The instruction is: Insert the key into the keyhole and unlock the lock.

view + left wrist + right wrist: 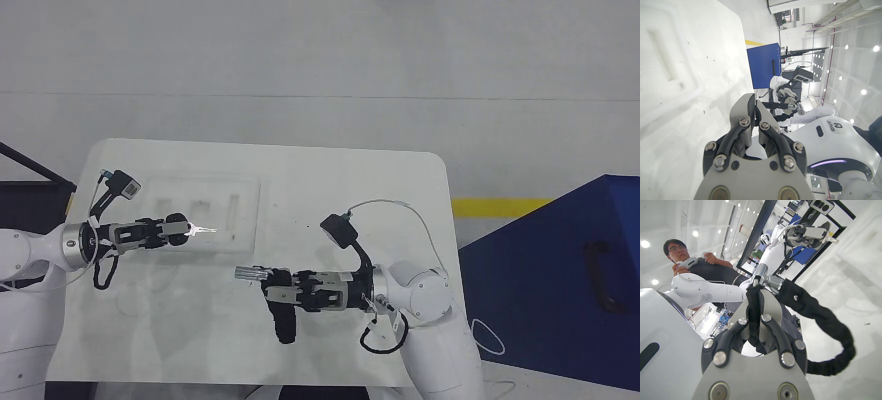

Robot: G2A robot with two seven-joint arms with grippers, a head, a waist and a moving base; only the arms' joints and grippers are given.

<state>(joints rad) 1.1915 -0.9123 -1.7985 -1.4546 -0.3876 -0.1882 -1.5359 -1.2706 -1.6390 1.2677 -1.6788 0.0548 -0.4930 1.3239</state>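
Fingers (740, 108) of the left gripper (754, 99) are pinched tight on the key (203, 230). Its thin blade pokes out past the tips, left of centre in the top view, pointing toward the middle of the frame. The right gripper (755, 294) is clamped narrow on the lock (250, 272). It holds the black fabric-sleeved cable (819, 317) right behind the shiny metal cylinder (762, 273).

In the top view the cylinder sits just below centre and points toward the left of the frame, while the cable loop droops toward the lower edge. Key and lock are apart, both above the white table (380, 190). The keyhole (801, 113) faces the left arm.

The key looks light, stiff and smooth, so it could swivel in the pinch if it meets the keyhole rim off-axis. A flat hold on its head suits it best. The cylinder seems hard and slick, the cable soft and bendy. With the hold on the sleeve, the cylinder may sag or twist under a push, and a grip close to the metal would probably steady it.
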